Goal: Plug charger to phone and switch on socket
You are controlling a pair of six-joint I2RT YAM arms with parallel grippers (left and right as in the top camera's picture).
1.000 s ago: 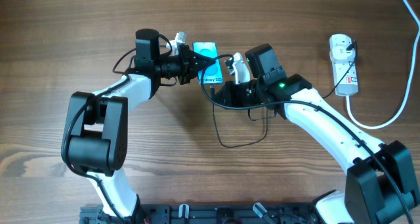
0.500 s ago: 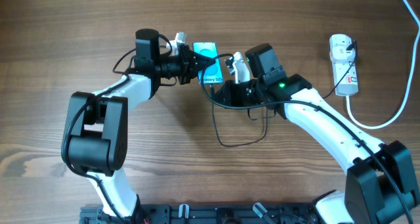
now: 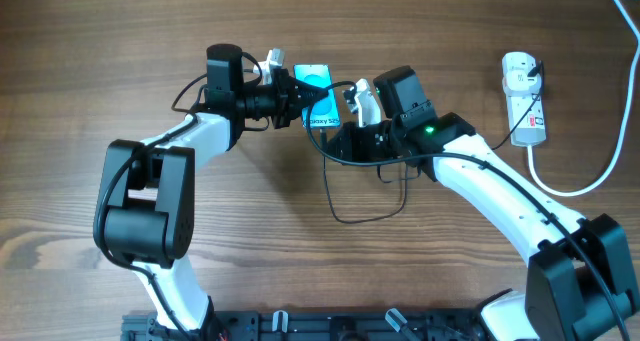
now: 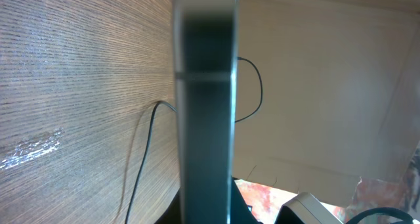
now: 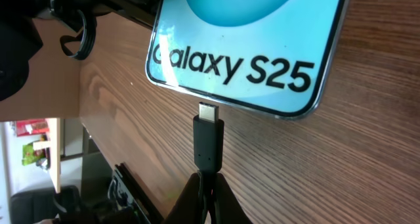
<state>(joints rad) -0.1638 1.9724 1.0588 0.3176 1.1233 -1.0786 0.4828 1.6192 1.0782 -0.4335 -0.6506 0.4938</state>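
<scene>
Left tool (image 3: pixel 292 93): clenched on the phone (image 3: pixel 320 99), which is gripped at 1 long side; the arm is reached in from the left.
Right tool (image 5: pixel 209 196): clenched on the charger (image 5: pixel 209 142), which is held by its black connector body just behind the metal tip.
Phone position: found above the far middle of the surface (image 3: pixel 300 281), between the 2 tools. The screen is turned up, teal-blue with a lighter oval. "Galaxy S25" is read on the white strip at the end nearest the right tool.
Phone contact with surface: none, the phone is held up above the wood.
Left wrist view: the phone is seen edge-on, as a blurred dark bar down the middle of the picture.
Connector: lined up with the middle of the phone's bottom edge, tip pointed at it. The metal tip is exposed just beside that edge and is not seated.
Charger cable: thin and black, laid in a loose loop on the surface on the near side of the phone, below the right arm.
Socket (image 3: pixel 524 101): laid flat at the far right of the surface, well apart from the phone and both tools. A red mark and a grey label are noted at its near end.
Socket switch: too small to be read.
White cable (image 3: pixel 600 171): thicker, curved from the socket's near end out toward the right edge.
</scene>
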